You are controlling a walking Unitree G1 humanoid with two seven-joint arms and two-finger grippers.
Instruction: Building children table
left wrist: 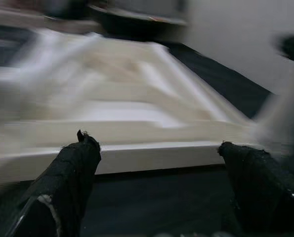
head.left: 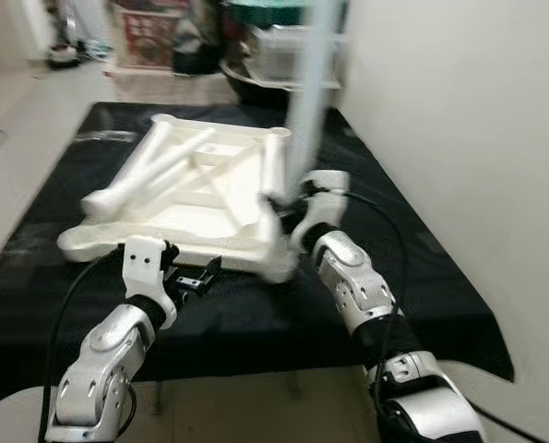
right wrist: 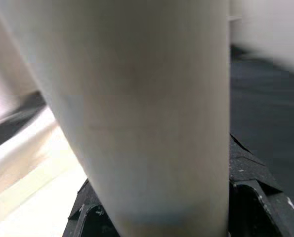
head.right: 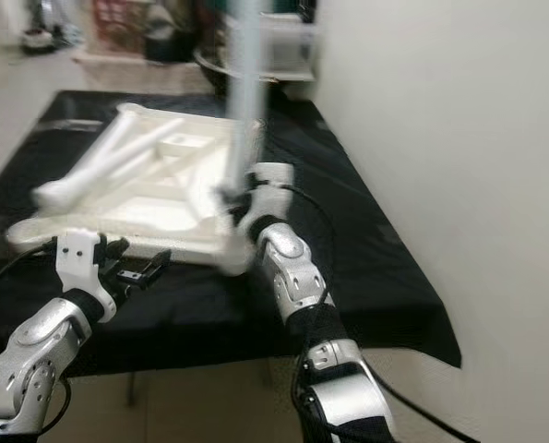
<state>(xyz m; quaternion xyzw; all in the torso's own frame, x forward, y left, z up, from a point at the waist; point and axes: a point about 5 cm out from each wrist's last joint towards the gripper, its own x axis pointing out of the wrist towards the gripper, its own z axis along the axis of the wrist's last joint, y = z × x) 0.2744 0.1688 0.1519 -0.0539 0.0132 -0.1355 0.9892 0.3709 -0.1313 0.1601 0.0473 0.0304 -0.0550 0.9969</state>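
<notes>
Head views: your white tabletop [head.left: 200,198] lies upside down on the black cloth [head.left: 412,277], with 3 loose legs [head.left: 149,166] resting across its underside. Your right gripper [head.left: 292,198] stands at the near right corner of the tabletop, carrying a pale upright leg [head.left: 309,83] that rises out of the top of the picture. Your left gripper [head.left: 193,275] sits low on the cloth, just beside the near edge of the tabletop.

Risk, as I judge it: the upright leg is long and gripped low, so any tilt as you bring it to the corner socket could leave it jammed askew or let it slip. A push against the corner could also slide the tabletop on the cloth and roll the loose legs off. The blur makes alignment hard to confirm.

Left wrist view: the 2 fingers [left wrist: 72,173] are spread wide and empty, facing the tabletop's near edge; contact cannot be confirmed.

Right wrist view: the leg [right wrist: 147,108] sits between the black pads [right wrist: 253,177], pinched firmly from both sides as far as you can see.
</notes>
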